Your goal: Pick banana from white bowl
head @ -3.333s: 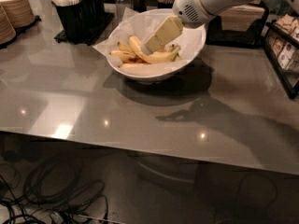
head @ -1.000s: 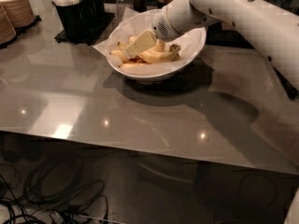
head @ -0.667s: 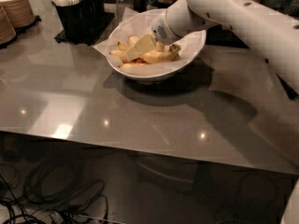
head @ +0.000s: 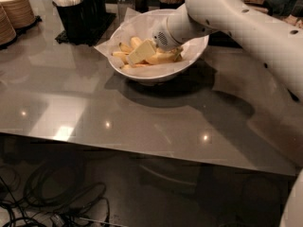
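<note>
Camera view, gripper (head: 141, 52) inside white bowl (head: 142, 77), over banana (head: 164, 58), caddy (head: 80, 16) near rim

High view angled down; hand (head: 141, 52) in white bowl (head: 152, 76).

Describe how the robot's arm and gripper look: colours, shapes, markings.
The arm is a thick, rounded, smooth white shell with small dark round dots along it and a speckled grey patch near the wrist. No cables or sleeve show on it. The gripper, down inside the large glossy white paper-lined bowl, is a pale cream, flat, blocky piece.
</note>
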